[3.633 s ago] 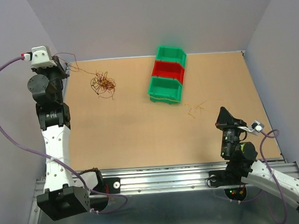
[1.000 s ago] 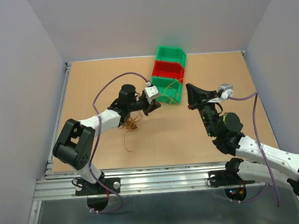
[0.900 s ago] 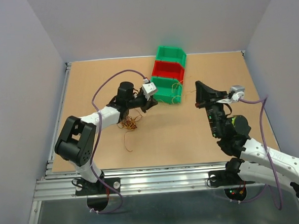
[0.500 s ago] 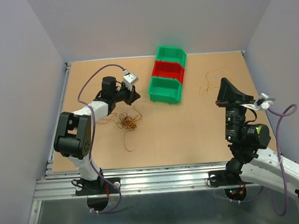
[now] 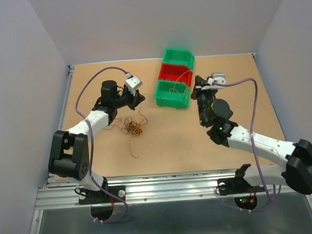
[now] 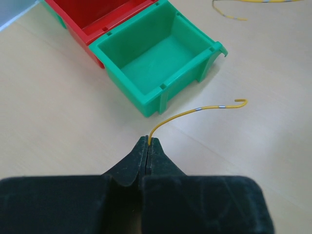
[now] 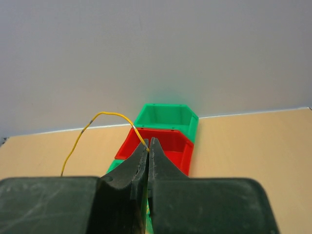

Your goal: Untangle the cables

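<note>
A tangle of brown and orange cables (image 5: 133,127) lies on the table left of centre, with one loose strand (image 5: 132,150) trailing toward me. My left gripper (image 5: 139,99) hovers just beyond the tangle; in its wrist view it (image 6: 147,142) is shut on the end of a short yellow cable (image 6: 195,110) with a free hooked tip. My right gripper (image 5: 196,88) is at the right side of the bins; in its wrist view it (image 7: 149,145) is shut on another yellow cable (image 7: 105,114) that arcs up and left. That cable (image 5: 184,79) drapes over the bins.
Three bins stand in a row at the back centre: near green (image 5: 172,93), red (image 5: 175,73), far green (image 5: 178,56). The left wrist view shows the near green bin (image 6: 156,63), the red bin (image 6: 97,14) and part of my right gripper's yellow cable.
My right gripper has swung from the far right of the table left to the bins, carrying its yellow cable. My left gripper has come down and in from the left edge. The tangle stays put.
</note>
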Available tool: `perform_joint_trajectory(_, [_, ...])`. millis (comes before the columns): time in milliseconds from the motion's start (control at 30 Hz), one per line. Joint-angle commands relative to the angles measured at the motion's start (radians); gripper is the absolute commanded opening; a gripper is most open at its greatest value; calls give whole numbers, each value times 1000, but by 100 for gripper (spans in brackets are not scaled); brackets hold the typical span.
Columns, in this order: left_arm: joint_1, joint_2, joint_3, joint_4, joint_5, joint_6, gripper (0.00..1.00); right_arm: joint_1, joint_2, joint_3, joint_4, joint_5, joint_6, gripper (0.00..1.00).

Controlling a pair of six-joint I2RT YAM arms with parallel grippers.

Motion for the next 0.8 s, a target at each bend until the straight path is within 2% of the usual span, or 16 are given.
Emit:
perform_joint_trajectory(0, [3,-68,-26,39,7,22,0,-115,145,151,-87,-140,121,1])
perform_joint_trajectory(300, [6,-106,-52,47,1,33,0,-307,405,417,-160,-343,243,1])
perform_joint_trajectory(433, [5,-103,-48,39,1,34,0,-350,521,545,-168,-353,243,1])
perform_joint_trajectory(767, [5,-126,-66,47,16,53,0,-485,864,902,-186,-437,392,0])
